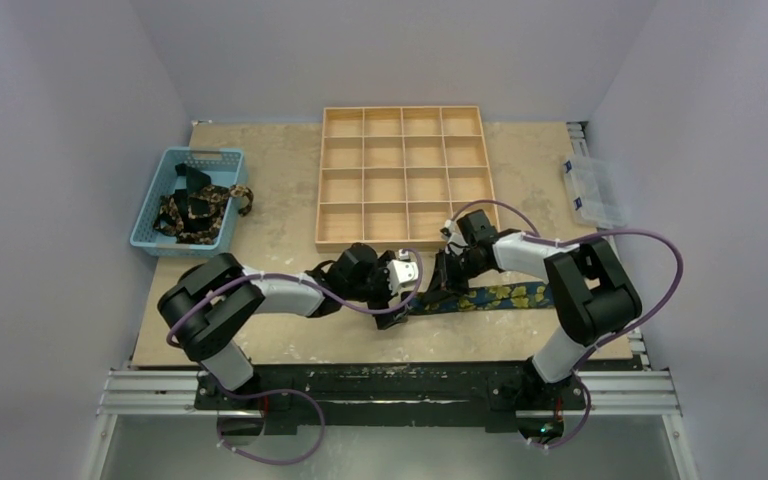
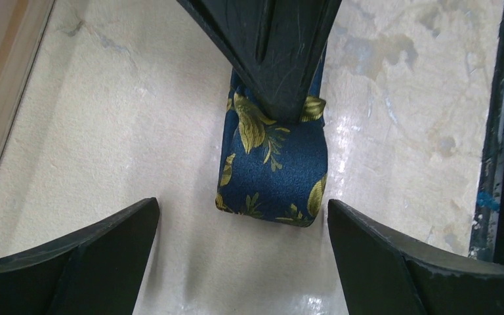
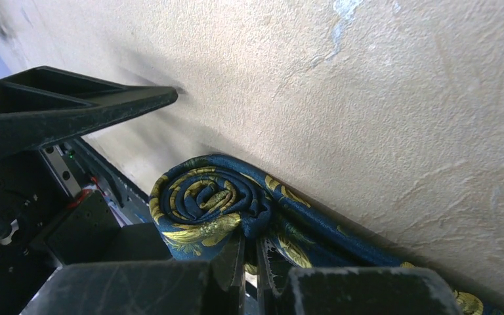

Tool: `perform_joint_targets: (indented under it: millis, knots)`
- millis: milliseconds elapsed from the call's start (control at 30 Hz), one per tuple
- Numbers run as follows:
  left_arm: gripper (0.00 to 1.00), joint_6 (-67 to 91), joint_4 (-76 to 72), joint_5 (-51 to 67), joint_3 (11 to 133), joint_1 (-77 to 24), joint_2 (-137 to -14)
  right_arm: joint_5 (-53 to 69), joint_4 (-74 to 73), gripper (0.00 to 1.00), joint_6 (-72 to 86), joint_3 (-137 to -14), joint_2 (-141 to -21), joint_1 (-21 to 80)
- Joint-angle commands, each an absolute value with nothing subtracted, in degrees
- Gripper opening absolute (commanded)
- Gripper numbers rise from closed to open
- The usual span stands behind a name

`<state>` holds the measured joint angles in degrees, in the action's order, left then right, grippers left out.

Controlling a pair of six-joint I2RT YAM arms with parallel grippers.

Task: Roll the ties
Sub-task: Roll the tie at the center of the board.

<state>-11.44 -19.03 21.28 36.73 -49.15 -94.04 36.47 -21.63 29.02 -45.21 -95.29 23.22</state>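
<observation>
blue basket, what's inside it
A tangled heap of dark ties with yellow-gold print lies in the blue basket; how many there are, and anything beneath them, is hidden.

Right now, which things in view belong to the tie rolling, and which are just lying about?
Job: half-rolled tie, pinched by right pincer; loose ties in blue basket.
Lying about: wooden divided tray, clear plastic box.

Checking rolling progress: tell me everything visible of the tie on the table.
The tie is navy fabric with a yellow-gold leaf print and a slight sheen. One end is wound into a spiral roll; the rest lies flat along the table. The right end effector is shut on the roll; the open left end effector flanks it without touching.
</observation>
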Motion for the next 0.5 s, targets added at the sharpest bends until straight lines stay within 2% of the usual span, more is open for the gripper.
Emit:
perform_joint_targets:
  millis: [0,367,400,467]
  knots:
    - [1.00,-7.0,-25.8,25.6,37.3,-48.9,-95.7,22.1,-24.7,0.00,24.2,-43.9,-100.7,23.5]
    - [1.00,-7.4,-33.3,27.0,34.4,-48.9,-97.3,19.8,-24.0,0.00,22.1,-50.2,-107.4,25.7]
    - [0.98,-8.1,-33.1,26.9,34.2,-48.9,-97.3,20.0,-24.1,0.00,21.9,-51.0,-107.9,25.9]
    - [0.86,-9.4,-33.3,26.6,33.6,-48.9,-97.4,20.3,-23.8,0.00,22.1,-51.6,-108.1,26.5]
